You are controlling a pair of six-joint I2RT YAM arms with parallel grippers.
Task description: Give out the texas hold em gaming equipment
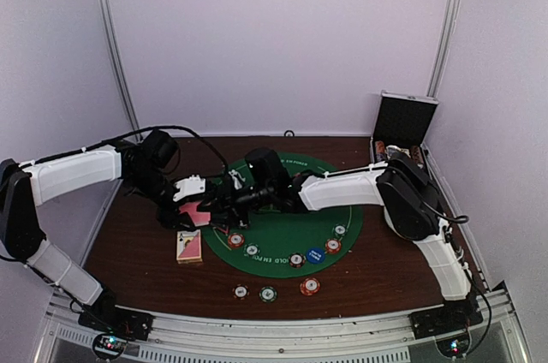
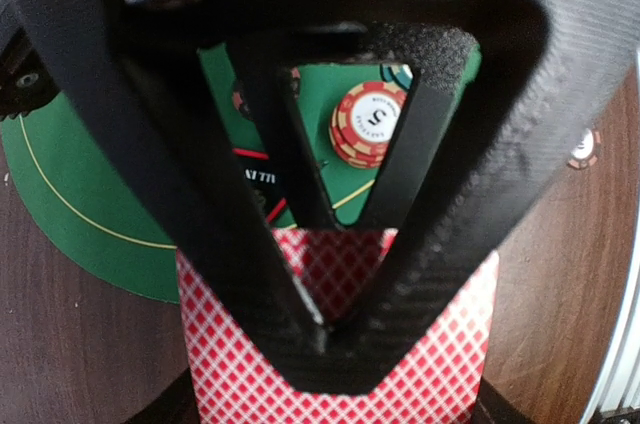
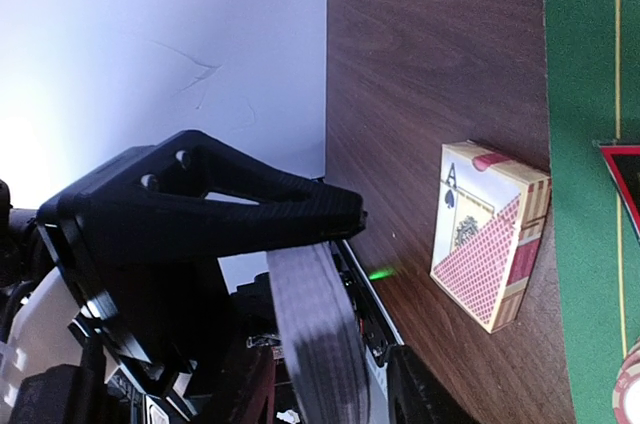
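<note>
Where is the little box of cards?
In the top view, the card box lies on the brown table, on the left side, just left of the green mat.

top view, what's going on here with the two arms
The left gripper is shut on red diamond-backed playing cards, held over the brown wooden table by the round green felt mat. The right gripper is close against them; whether it grips a card is unclear. On the mat lie striped poker chips and a blue dealer disc, with three more chips on the wood and a card box beside the mat.
</note>
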